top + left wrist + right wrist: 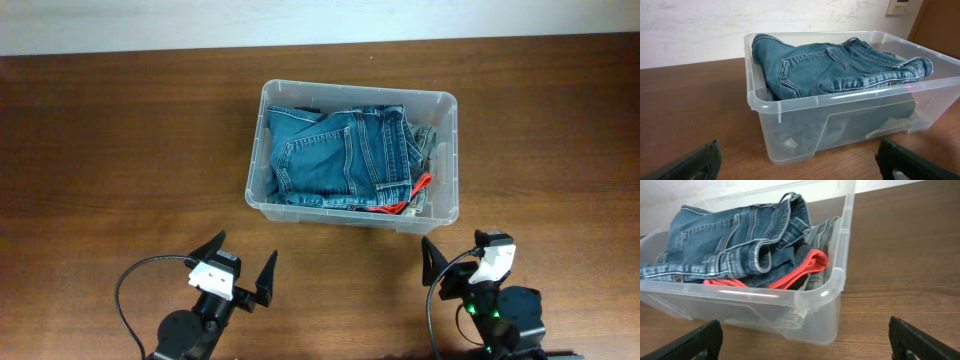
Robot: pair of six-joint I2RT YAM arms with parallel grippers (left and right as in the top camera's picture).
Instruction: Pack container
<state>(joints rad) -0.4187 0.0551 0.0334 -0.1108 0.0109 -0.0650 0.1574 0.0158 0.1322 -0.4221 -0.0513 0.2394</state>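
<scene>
The clear plastic container [448, 150] stands on the wooden table at centre back. Folded blue jeans [335, 155] fill it, with a red garment [400, 205] and a grey one at its right end. It also shows in the left wrist view [790, 107] and the right wrist view [832, 287]. My left gripper [240, 268] is open and empty, near the front edge, left of the container. My right gripper [458, 262] is open and empty, in front of the container's right corner.
The brown wooden table [120, 150] spreads to the left and right of the container. A pale wall [200, 20] runs along the table's back edge.
</scene>
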